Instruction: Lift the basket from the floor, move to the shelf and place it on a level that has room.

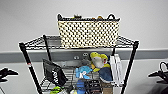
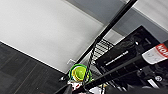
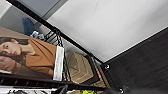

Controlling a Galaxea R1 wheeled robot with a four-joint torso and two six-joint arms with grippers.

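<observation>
**Grippers low at either side, basket up on the rack**

Left gripper [image 1: 7, 74] and right gripper [image 1: 160, 74] hang apart from the shelf [image 1: 32, 72], one on each side; their fingers stand open. Neither touches the basket [image 1: 88, 33], which sits upright on the top level [image 1: 37, 42] against the pale wall. Below it, plush toys [image 1: 98, 61], a black bag [image 1: 53, 73] and white boxes [image 1: 116, 70] crowd a lower tier.
</observation>
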